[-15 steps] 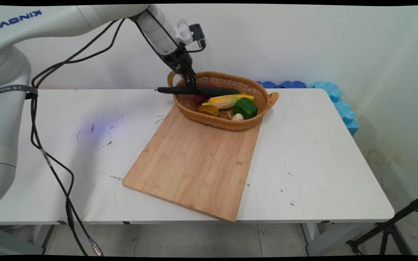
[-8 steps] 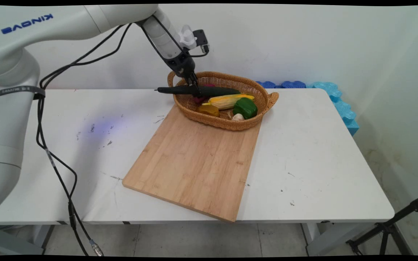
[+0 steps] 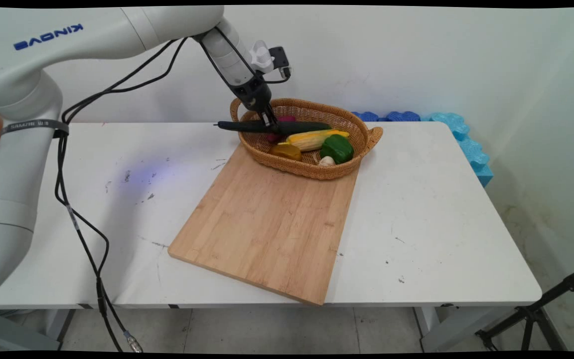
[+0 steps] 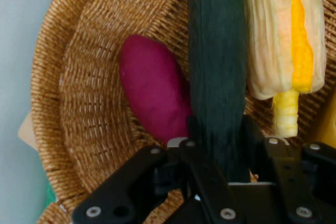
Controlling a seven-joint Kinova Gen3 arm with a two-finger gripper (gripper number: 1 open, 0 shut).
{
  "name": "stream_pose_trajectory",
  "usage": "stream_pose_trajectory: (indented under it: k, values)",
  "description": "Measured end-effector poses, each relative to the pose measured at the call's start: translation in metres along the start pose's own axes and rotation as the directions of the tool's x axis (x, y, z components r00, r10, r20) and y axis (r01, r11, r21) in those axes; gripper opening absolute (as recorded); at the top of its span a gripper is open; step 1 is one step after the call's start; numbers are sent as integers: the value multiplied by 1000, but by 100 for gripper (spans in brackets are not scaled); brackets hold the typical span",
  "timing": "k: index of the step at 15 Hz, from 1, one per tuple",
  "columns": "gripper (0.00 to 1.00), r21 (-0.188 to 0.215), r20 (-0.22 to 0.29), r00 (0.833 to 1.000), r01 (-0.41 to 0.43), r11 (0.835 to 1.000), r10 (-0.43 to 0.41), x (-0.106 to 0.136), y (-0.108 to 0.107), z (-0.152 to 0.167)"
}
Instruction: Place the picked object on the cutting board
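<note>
Clamping one dark cucumber (image 4: 216,61), the claw (image 4: 218,145) sits over one basket (image 3: 352,119) beside one corn cob (image 4: 283,35).

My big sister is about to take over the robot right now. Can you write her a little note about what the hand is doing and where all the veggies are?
Hand: shut on the long dark green cucumber, gripping it over the basket's left end.
Cucumber: lies across the wicker basket, its tip sticking out past the left rim.
In the basket: purple sweet potato beside the cucumber, corn cob, green pepper, a yellow-orange vegetable and garlic.
Basket sits on the far end of the wooden cutting board, on the white table.
Nothing lies on the board besides the basket.
</note>
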Motion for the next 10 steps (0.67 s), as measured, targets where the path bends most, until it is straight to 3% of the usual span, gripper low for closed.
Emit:
stream_pose_trajectory:
  k: [5,10]
  values:
    - [0,4,-14,1000,-1,1000,1,6,2,-5]
    - [0,30,-58,998,4,1000,-2,18,6,-43]
